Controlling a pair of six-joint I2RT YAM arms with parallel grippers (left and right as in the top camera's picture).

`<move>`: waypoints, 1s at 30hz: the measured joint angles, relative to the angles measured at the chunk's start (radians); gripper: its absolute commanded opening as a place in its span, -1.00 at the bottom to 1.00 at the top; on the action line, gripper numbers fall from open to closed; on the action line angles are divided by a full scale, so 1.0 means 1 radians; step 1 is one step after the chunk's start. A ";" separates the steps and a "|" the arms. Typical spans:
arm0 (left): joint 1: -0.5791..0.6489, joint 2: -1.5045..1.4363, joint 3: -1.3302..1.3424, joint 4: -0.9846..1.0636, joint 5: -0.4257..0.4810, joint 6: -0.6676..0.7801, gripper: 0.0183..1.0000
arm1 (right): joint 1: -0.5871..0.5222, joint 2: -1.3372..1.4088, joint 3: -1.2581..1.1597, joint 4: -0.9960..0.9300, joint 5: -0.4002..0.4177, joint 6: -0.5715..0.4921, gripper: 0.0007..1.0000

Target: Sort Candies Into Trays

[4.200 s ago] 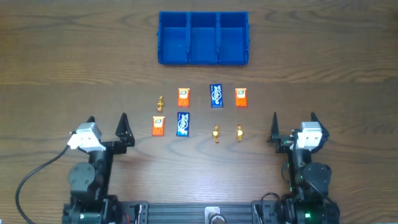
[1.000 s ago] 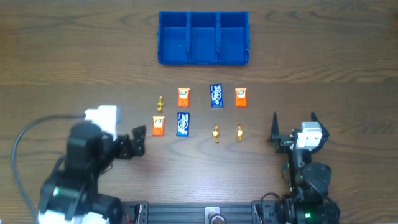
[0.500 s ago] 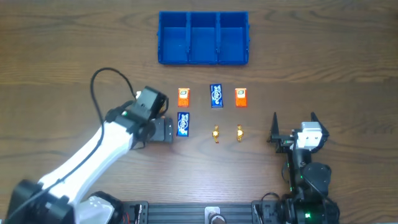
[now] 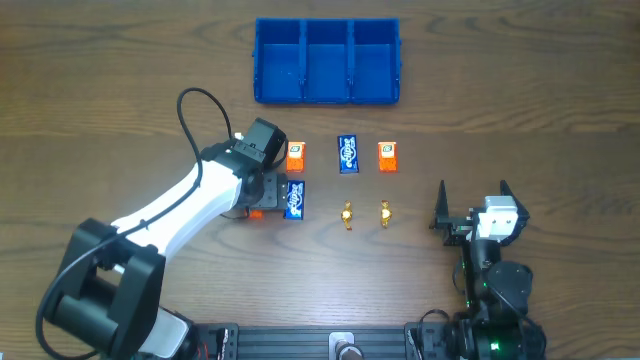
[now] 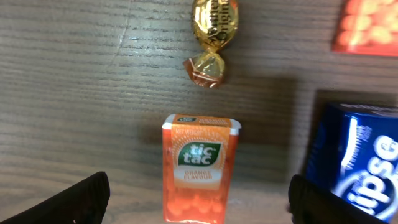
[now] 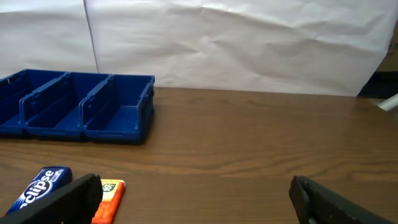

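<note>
Centre-left of top view: left claw (image 5: 198,182) spread wide astride orange box (image 5: 201,158), blue pack (image 5: 348,158) close beside one finger. Lower right: right claw (image 4: 471,205) released, a strip of tabletop (image 4: 415,215) between it and gold candy (image 4: 385,211).

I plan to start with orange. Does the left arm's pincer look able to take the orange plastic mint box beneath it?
Probably yes: the open left pincer straddles the orange plastic mint box, with bare wooden table on one side. The blue rectangular packet lies close on the other.
</note>
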 measured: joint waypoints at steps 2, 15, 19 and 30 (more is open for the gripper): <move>0.007 0.009 0.000 0.000 0.000 0.000 0.87 | 0.000 0.000 0.000 0.000 0.000 0.000 0.99; 0.039 0.072 0.000 0.031 0.019 0.008 0.79 | 0.000 0.000 0.000 0.000 0.000 0.000 1.00; 0.039 0.084 0.001 0.041 0.031 0.010 0.68 | 0.000 0.000 0.000 0.000 0.000 0.000 1.00; 0.039 0.089 0.002 0.050 0.047 0.024 0.01 | 0.000 0.000 0.000 0.000 0.000 0.000 1.00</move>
